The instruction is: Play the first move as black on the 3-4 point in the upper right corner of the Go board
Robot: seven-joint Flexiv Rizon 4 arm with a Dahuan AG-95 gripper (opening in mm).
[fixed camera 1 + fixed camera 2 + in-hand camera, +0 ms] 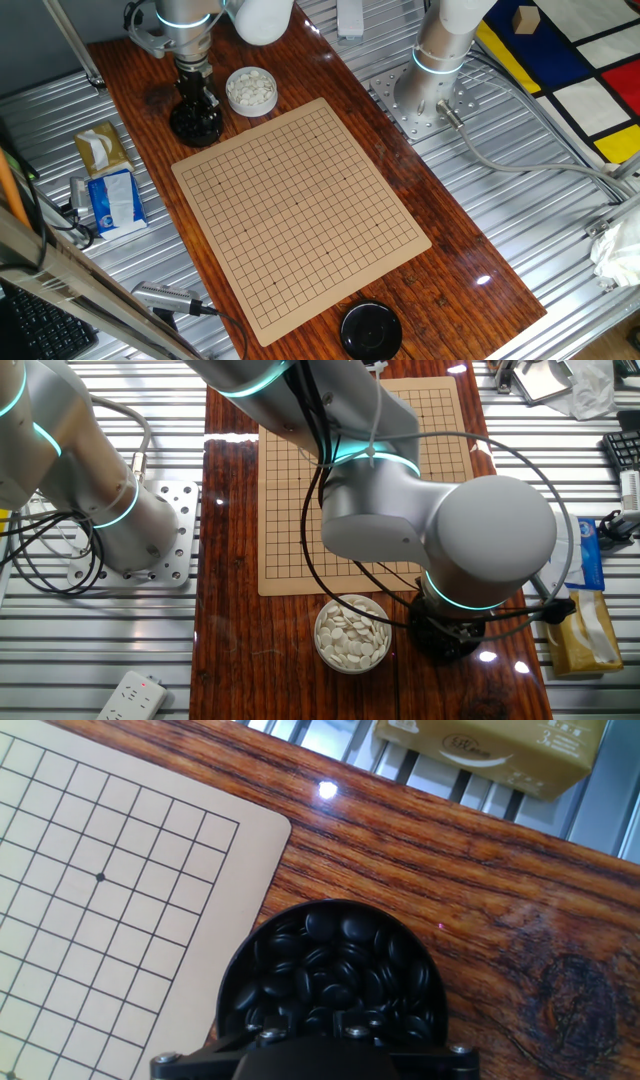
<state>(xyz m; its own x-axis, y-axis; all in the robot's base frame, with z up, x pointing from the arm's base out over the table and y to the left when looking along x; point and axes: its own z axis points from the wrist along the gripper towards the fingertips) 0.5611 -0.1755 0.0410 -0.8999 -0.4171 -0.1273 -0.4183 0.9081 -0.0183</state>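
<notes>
Right now we see our gripper [196, 100] lowered over the black bowl [195, 125] that sits on the wooden table [480, 250], just off a corner of the Go board [300, 210]. From the hand view, the bowl [325, 975] is packed with glossy black stones [340, 965], heaped together so that we cannot single out any one of them. The bottom edge of that view shows only the dark base of our hand, and the fingertips themselves are out of sight, so we cannot tell whether the fingers are spread or pressed together, nor whether they touch a stone.

Next to the black bowl stands a white bowl [250, 90] full of white stones [352, 632], also close to the board's edge. The board lies flat, and we see no stone on the parts of its grid that show; in the other fixed view our arm [420, 510] covers much of it. A round black lid [371, 330] rests on the table near the board's opposite end. Beyond the table's edge, a tan tissue box [490, 750] lies on the metal surface [540, 180].
</notes>
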